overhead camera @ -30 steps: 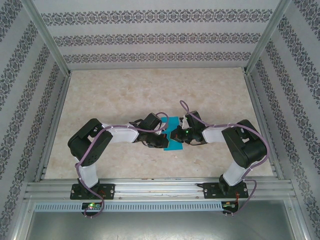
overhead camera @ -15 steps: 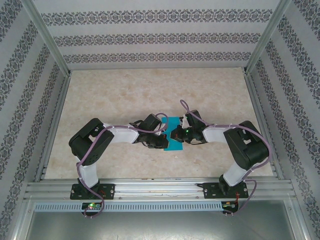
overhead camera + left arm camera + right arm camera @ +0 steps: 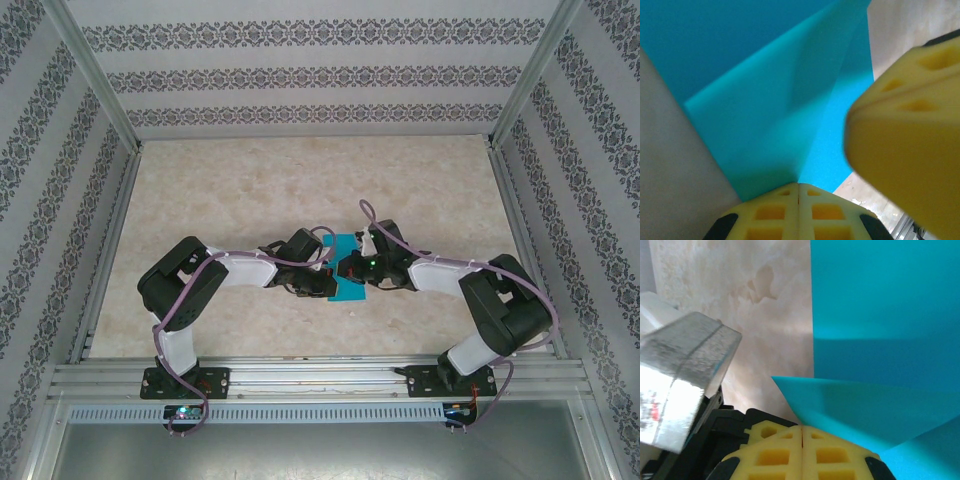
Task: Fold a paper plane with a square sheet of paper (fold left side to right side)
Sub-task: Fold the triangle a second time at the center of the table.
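At centre, square sheet of paper (image 3: 348, 291) half hidden under left gripper (image 3: 799, 189) and right gripper (image 3: 802, 431), each pinching it.

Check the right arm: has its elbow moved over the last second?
Yes. The elbow has swung outward, nearer the table's right rail and the near edge.
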Controlling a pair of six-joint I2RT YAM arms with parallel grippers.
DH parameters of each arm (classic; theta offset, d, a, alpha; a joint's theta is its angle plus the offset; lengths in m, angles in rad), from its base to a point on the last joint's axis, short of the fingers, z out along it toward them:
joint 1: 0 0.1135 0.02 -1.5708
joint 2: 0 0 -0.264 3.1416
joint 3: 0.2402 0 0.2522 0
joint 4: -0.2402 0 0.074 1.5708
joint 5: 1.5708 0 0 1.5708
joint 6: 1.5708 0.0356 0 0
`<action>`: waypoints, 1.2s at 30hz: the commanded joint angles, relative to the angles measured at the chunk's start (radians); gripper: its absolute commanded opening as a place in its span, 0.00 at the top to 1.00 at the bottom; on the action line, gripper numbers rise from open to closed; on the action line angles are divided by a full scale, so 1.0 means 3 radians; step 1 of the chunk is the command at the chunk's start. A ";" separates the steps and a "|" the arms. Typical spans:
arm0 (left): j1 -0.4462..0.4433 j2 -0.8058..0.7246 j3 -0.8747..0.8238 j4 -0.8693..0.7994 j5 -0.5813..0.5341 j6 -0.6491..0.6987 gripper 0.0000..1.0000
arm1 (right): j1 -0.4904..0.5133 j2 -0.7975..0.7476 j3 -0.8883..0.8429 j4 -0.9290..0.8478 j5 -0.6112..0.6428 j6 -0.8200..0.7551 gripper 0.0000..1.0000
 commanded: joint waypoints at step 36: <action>-0.0010 0.0171 -0.0119 -0.0391 -0.0264 -0.0298 1.00 | -0.0375 0.0417 0.0197 -0.0477 0.0413 -0.0511 1.00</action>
